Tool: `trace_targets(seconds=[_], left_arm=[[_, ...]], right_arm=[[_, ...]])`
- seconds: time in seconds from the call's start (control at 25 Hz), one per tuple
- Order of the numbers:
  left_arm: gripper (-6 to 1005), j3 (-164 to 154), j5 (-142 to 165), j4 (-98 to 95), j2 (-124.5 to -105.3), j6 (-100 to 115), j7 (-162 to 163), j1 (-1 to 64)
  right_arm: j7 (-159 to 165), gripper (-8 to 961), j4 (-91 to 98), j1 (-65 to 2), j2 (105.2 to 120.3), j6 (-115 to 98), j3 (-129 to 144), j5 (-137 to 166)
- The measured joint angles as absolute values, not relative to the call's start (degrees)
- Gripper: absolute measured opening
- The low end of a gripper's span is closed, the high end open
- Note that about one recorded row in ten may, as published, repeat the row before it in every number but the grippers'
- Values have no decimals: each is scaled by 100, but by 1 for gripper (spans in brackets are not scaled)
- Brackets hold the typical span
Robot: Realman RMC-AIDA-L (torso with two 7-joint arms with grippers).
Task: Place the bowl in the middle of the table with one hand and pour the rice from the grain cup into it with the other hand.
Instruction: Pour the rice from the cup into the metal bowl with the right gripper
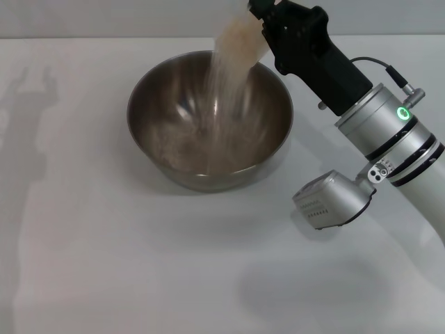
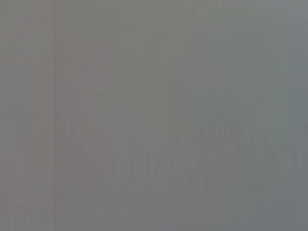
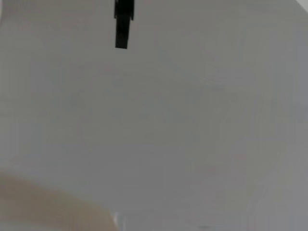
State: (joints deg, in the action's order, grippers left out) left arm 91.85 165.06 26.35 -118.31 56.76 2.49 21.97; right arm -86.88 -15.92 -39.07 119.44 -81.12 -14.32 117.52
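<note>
The steel bowl [image 1: 208, 122] stands on the white table [image 1: 104, 264], a little left of centre and towards the back. My right gripper [image 1: 261, 17] is at the top of the head view, above the bowl's far right rim, shut on the clear grain cup [image 1: 240, 38], which is tipped steeply over the bowl. Rice [image 1: 226, 97] streams from the cup into the bowl, and a thin layer lies on the bowl's bottom. The left gripper is out of view; the left wrist view shows only plain grey. The right wrist view shows a pale beige shape [image 3: 53, 207] at one corner.
The right arm [image 1: 389, 139] with its green light reaches in from the right edge, its wrist camera housing [image 1: 330, 200] hanging over the table right of the bowl. A thin black object [image 3: 123, 24] hangs against a pale surface in the right wrist view.
</note>
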Motion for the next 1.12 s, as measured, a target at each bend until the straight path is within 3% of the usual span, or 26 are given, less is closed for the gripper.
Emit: trace_targets(seconds=[1.12], left_arm=[[377, 9202, 16506, 2622, -11830, 5865, 235, 2180]], right_arm=[[-9644, 66, -1529, -3930, 11945, -8036, -1430, 12288]])
